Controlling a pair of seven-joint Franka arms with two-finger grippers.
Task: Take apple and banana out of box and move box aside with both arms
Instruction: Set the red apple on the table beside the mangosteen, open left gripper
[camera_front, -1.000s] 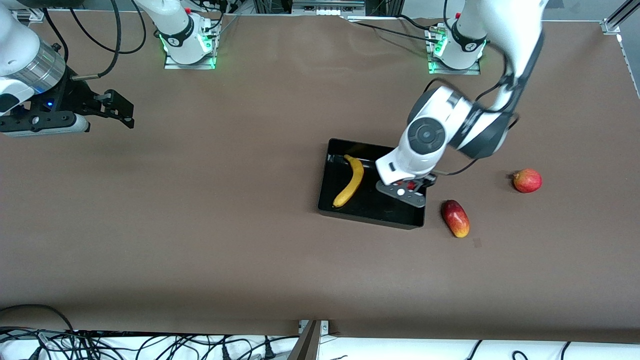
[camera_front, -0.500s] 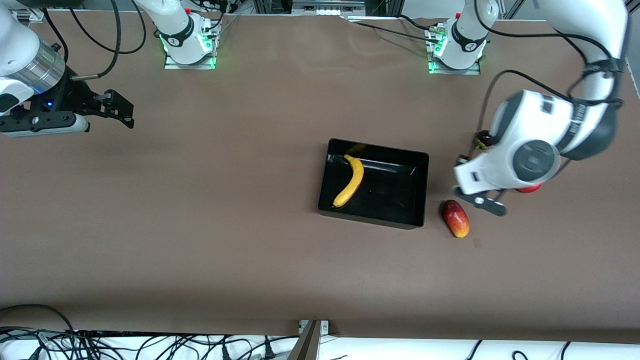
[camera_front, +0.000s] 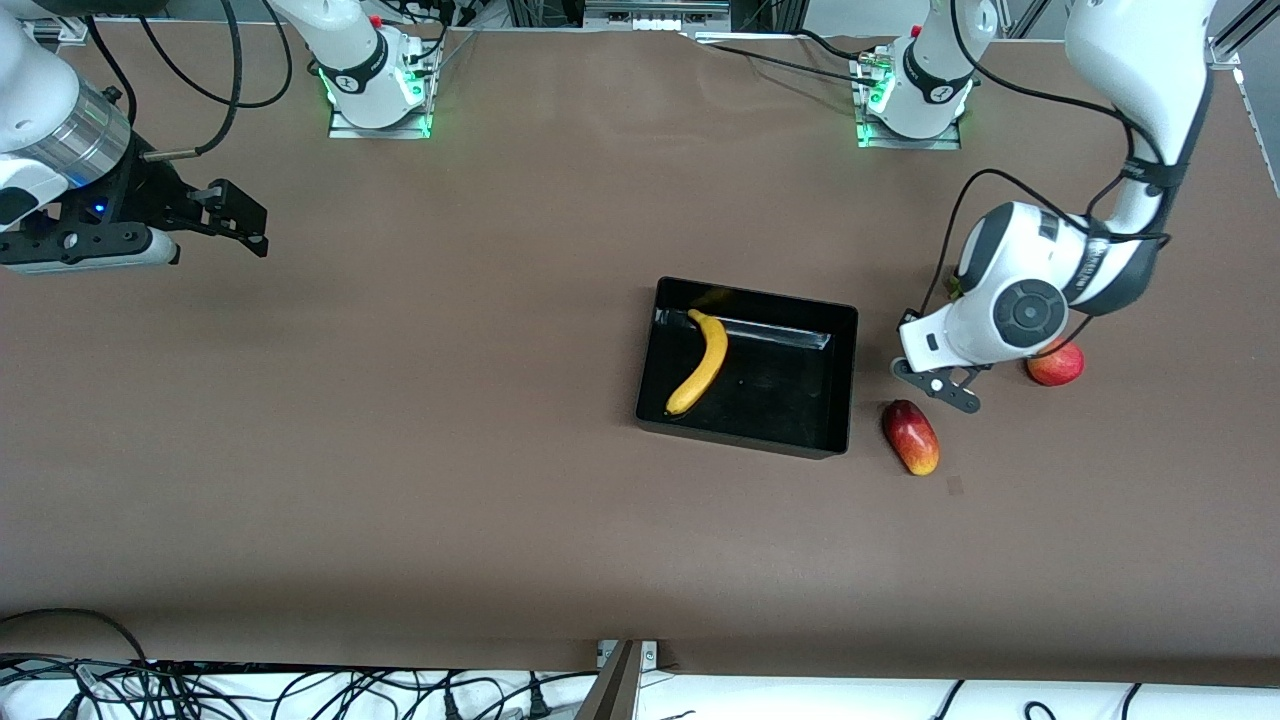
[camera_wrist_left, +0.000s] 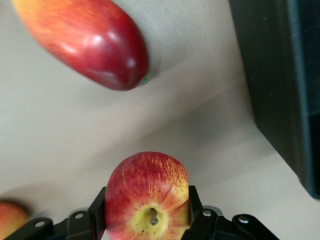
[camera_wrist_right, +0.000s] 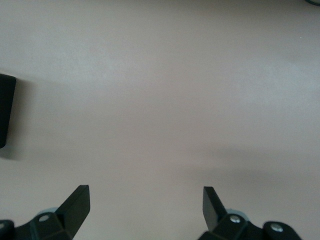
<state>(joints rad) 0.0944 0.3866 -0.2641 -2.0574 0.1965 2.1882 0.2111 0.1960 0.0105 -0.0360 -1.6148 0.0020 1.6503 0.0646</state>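
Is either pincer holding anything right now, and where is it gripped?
The left pincer holds the apple by its two sides, stem dimple facing the wrist camera. The right pincer is open and empty.

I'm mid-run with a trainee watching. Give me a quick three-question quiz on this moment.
1. True or false: the banana lies in the black tray.
2. What does the left claw grip? A) an orange B) the apple C) nothing
3. Fill in: the waiting right claw is ____.
Key: 1 true; 2 B; 3 open.
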